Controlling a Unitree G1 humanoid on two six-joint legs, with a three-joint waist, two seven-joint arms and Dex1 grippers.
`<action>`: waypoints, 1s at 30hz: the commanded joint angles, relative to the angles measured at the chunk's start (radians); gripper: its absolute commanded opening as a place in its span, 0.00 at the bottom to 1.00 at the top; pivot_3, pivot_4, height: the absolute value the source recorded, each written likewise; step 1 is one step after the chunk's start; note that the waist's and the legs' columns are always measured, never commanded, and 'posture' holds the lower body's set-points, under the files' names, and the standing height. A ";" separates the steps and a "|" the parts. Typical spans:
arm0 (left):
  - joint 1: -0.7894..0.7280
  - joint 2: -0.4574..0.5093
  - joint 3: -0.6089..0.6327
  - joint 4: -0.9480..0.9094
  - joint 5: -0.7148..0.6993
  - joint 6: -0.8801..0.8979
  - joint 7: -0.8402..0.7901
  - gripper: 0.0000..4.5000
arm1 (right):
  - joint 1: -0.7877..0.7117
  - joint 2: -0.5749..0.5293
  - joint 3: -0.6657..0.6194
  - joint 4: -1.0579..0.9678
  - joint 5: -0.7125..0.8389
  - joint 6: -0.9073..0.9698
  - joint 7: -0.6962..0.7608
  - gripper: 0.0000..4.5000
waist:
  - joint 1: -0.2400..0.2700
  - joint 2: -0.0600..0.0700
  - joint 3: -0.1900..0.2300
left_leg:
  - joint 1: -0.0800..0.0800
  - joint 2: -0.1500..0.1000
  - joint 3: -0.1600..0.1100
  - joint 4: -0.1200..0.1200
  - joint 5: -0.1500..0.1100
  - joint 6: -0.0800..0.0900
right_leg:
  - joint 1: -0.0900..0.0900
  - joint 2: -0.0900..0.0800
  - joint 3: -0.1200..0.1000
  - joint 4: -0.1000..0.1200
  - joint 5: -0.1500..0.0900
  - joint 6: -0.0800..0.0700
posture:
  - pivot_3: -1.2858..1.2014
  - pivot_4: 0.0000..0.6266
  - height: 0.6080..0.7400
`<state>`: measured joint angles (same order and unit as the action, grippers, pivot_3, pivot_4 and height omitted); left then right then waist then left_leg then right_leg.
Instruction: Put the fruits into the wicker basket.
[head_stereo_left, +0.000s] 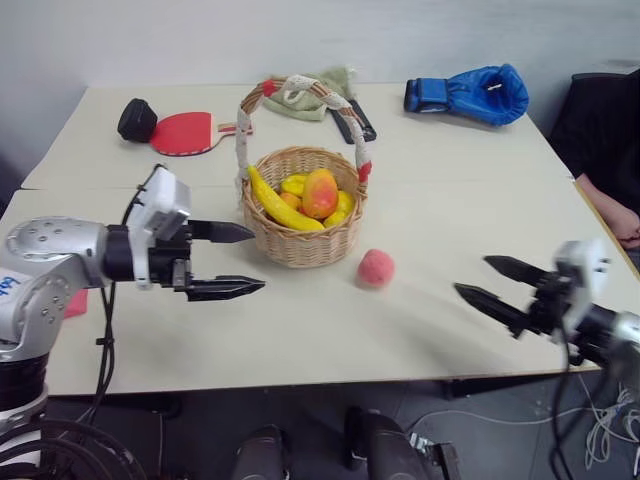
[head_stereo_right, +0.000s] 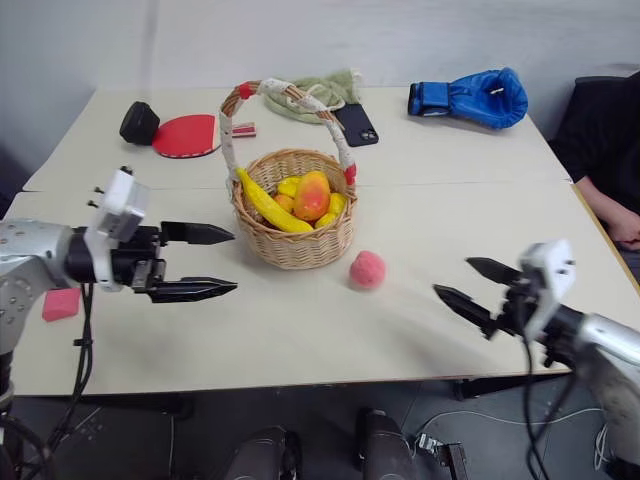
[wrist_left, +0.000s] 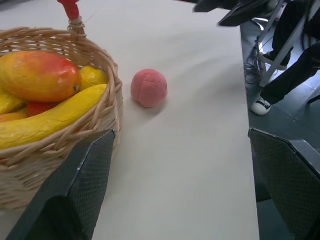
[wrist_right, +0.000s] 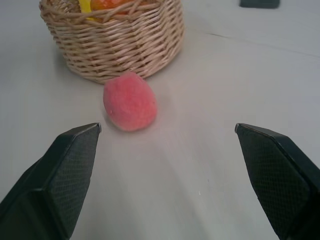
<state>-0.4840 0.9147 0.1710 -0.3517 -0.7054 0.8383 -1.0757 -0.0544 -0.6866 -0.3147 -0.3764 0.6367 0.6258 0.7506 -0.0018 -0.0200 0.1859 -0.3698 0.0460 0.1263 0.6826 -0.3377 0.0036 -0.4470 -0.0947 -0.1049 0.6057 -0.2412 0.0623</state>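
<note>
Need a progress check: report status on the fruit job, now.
Left hand and right hand open, empty. Mango in wicker basket; peach on table beside it. Nothing between right hand and peach.

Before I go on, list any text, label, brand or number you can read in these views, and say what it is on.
No text can be read with confidence.
Blue boxing glove: a small pale mark, too small to read.
Left arm, near its shoulder: blue marking, cut off and too blurred to read.
Red paddle, phone, wicker basket, peach, mango: no lettering visible.
</note>
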 joint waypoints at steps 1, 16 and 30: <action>-0.029 -0.005 -0.003 -0.035 -0.014 -0.015 0.020 0.99 | -0.073 0.044 0.126 0.061 -0.096 -0.081 -0.016 1.00 | 0.002 0.000 0.000 | -0.001 0.000 0.000 0.000 0.000 0.000 | 0.000 0.000 -0.001 0.002 0.000 0.000 | 0.52 0.24 1.00; -0.052 -0.020 -0.025 -0.011 -0.002 -0.039 0.048 1.00 | -0.319 0.233 0.371 0.363 -0.291 -0.247 0.000 0.96 | -0.002 0.000 0.000 | 0.000 0.001 0.001 0.001 0.001 0.002 | 0.000 -0.001 -0.001 0.004 0.000 0.002 | 0.52 0.24 1.00; -0.052 -0.016 0.053 0.026 -0.020 -0.031 0.109 1.00 | -0.484 0.239 0.288 0.000 0.122 0.086 0.031 0.58 | -0.010 0.001 0.001 | 0.001 0.002 0.001 0.001 0.002 0.001 | 0.000 -0.001 -0.001 0.006 0.001 0.001 | 0.52 0.24 1.00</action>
<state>-0.5304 0.8936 0.1817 -0.3263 -0.7048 0.8089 -0.9776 -0.4653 -0.4829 -0.0227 -0.3210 0.6891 0.6726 0.8111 -0.0115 -0.0190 0.1865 -0.3682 0.0480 0.1268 0.6838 -0.3359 0.0047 -0.4469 -0.0961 -0.1061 0.6118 -0.2407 0.0635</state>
